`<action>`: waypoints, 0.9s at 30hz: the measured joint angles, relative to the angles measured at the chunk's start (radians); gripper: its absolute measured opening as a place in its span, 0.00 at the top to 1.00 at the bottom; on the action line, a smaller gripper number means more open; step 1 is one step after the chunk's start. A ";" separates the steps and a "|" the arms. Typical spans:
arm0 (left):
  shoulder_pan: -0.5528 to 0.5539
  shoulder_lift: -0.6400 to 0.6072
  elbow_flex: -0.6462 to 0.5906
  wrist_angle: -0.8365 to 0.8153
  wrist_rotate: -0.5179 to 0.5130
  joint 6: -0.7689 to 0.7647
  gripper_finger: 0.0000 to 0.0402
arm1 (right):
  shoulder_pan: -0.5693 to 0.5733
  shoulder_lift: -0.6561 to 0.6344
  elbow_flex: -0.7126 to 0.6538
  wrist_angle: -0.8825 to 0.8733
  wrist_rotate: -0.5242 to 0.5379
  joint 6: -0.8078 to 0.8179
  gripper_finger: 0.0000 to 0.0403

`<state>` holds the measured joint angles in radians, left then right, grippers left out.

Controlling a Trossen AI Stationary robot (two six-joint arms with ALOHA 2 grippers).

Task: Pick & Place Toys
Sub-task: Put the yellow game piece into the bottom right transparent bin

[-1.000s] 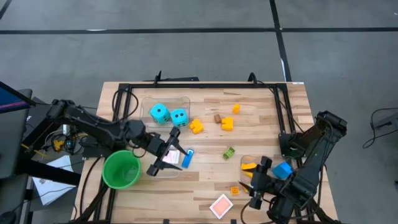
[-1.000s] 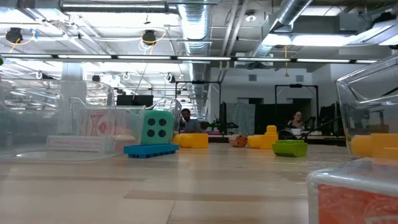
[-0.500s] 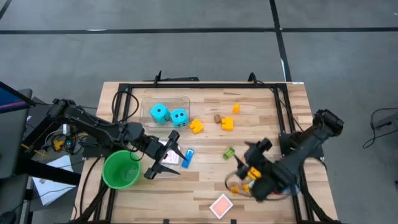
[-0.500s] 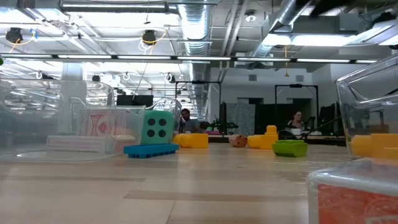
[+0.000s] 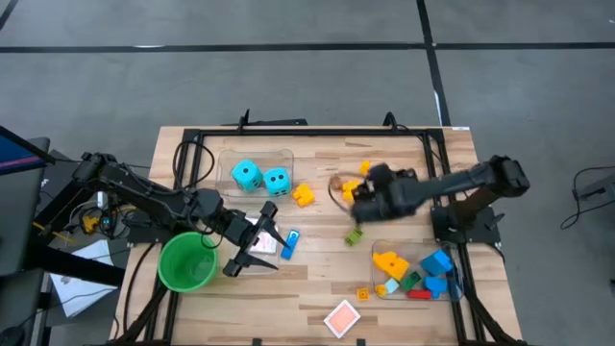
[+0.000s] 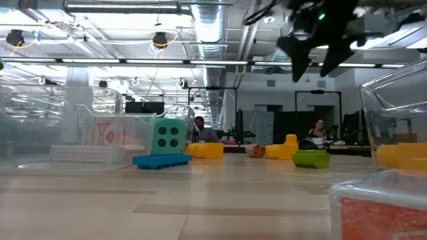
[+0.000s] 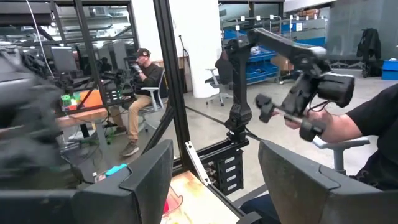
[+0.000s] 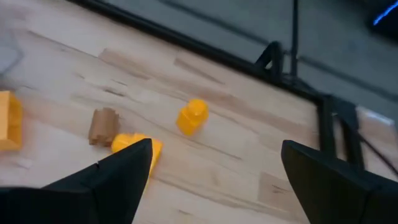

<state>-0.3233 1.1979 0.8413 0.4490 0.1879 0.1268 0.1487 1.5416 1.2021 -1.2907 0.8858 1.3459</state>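
Observation:
Two cyan dice (image 5: pixel 261 177) lie in a clear bin at the far left. Loose on the table are yellow bricks (image 5: pixel 304 195) (image 8: pixel 191 116), a brown piece (image 8: pixel 104 126), a green brick (image 5: pixel 353 235), a blue brick (image 5: pixel 291 240), a small orange brick (image 5: pixel 362 294) and a playing card (image 5: pixel 341 317). My right gripper (image 5: pixel 357 199) (image 8: pixel 217 149) hangs open above the yellow bricks at the far middle, touching nothing. My left gripper (image 5: pixel 259 238) (image 7: pixel 214 168) stands open and level over a bin of cards (image 6: pixel 100 137).
A clear bin (image 5: pixel 452 288) at the near right holds yellow, blue, green and red bricks. A green cup (image 5: pixel 187 261) stands at the near left. A black frame (image 5: pixel 307 132) rims the table. People sit in the room beyond.
My right gripper has swung from over the brick bin at the near right toward the far edge, turning as it went. It now hangs over the yellow bricks and has come into the top of the low view.

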 joint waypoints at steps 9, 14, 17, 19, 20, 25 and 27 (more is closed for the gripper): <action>0.000 0.000 0.000 -0.006 0.000 0.000 0.42 | -0.351 -0.049 -0.139 0.544 -0.321 -0.555 0.17; 0.000 0.000 0.000 -0.007 0.000 0.000 0.42 | -0.441 -0.034 -0.189 0.556 -0.321 -0.572 0.17; 0.000 0.000 0.000 -0.007 0.000 0.000 0.42 | -0.465 -0.035 -0.245 0.656 -0.329 -0.572 0.17; 0.000 0.000 0.000 -0.007 0.000 0.000 0.42 | -0.483 -0.035 -0.284 0.731 -0.361 -0.579 0.17; 0.000 0.000 0.000 -0.007 0.000 0.000 0.42 | -0.491 -0.035 -0.304 0.773 -0.383 -0.584 0.17; 0.000 0.000 0.000 -0.007 0.000 0.000 0.42 | -0.525 -0.034 -0.388 0.890 -0.414 -0.582 0.17; 0.000 0.000 0.000 -0.007 0.000 0.000 0.42 | -0.534 -0.034 -0.408 0.919 -0.414 -0.581 0.17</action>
<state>-0.3237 1.1980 0.8413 0.4419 0.1879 0.1265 -0.3854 1.5074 0.7941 -0.3720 0.4721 0.7647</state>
